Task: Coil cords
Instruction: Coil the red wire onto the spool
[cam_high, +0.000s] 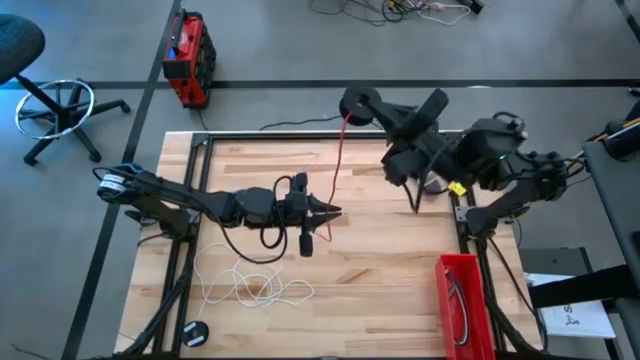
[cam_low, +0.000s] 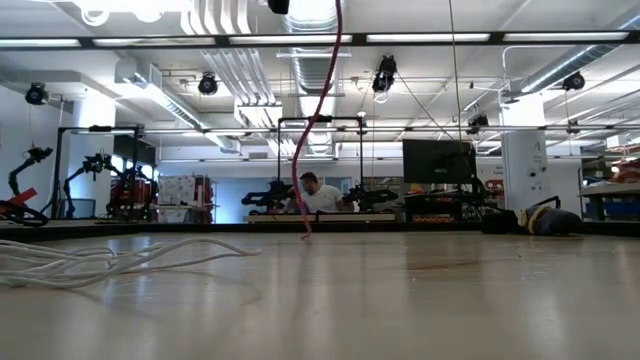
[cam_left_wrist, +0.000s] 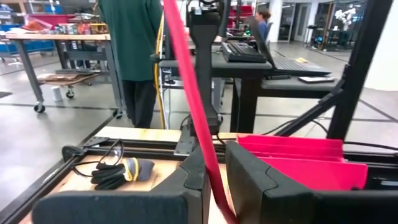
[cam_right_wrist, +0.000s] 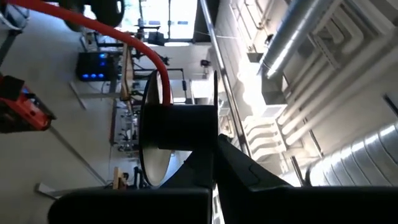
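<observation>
A red cord (cam_high: 338, 160) runs from a black spool (cam_high: 358, 101) at the table's far edge to my left gripper (cam_high: 328, 212) at mid-table. In the low view the red cord (cam_low: 318, 120) comes down from above to the tabletop. My left gripper (cam_left_wrist: 214, 168) is partly open around it. My right gripper (cam_right_wrist: 211, 155) is shut on the spool (cam_right_wrist: 180, 127), held above the far edge. A white cord (cam_high: 255, 287) lies in loose loops on the near left of the table. A black cord (cam_high: 262, 243) loops under my left arm. My left gripper has the red cord (cam_left_wrist: 210, 163) between its two parted fingers, which lie level and across it, coming from the table's left. The cord rises from the fingers toward the spool. My right gripper holds the spool by its near end (cam_right_wrist: 214, 140). The spool is lifted clear, and the red cord (cam_right_wrist: 163, 87) runs onto its core.
A red bin (cam_high: 462, 300) stands at the near right corner. A small black round thing (cam_high: 196, 333) lies at the near left edge. Black gloves (cam_left_wrist: 118, 172) lie by the table's frame. A red and black box (cam_high: 188, 58) stands on the floor beyond the far left.
</observation>
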